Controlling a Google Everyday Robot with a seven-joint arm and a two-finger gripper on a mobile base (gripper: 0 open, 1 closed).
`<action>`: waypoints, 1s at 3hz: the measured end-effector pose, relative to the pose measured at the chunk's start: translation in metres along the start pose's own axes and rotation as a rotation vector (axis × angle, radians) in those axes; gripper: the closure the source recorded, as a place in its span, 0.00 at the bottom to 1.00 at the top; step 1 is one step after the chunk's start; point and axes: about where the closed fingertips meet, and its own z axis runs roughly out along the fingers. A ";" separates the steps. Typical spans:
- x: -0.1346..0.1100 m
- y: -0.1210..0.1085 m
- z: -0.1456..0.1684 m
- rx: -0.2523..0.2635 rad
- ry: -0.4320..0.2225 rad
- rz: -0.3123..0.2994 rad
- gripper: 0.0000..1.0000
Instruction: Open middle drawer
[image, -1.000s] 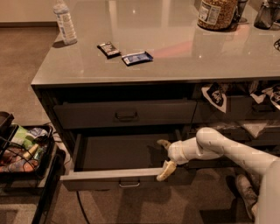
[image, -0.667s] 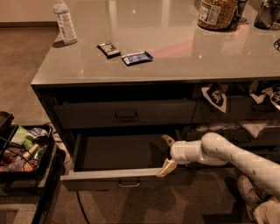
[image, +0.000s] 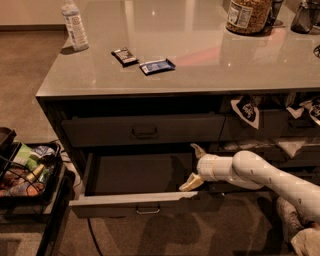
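The middle drawer (image: 140, 204) stands pulled out below the counter, its plain grey inside showing and a small metal pull (image: 148, 210) at the centre of its flat front. My gripper (image: 194, 167) is open and empty. It sits over the right end of the drawer's inside, with the arm coming in from the right. One fingertip (image: 198, 149) points towards the back, and the other (image: 189, 184) lies just behind the drawer front.
A taller drawer (image: 144, 130) above is shut. On the countertop (image: 200, 70) lie a water bottle (image: 75, 25), two snack packets (image: 124, 55) (image: 156, 66) and a jar (image: 248, 15). A black cart with snacks (image: 27, 175) stands left of the drawer. Bags hang on shelves at right (image: 247, 107).
My gripper has lifted a little and shifted slightly right inside the open drawer. The drawer front has stayed where it was.
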 end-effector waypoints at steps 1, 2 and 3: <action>0.000 0.000 0.000 0.000 0.000 0.000 0.00; 0.000 0.000 0.000 0.000 0.000 0.000 0.19; 0.000 0.000 0.000 0.000 0.000 0.000 0.42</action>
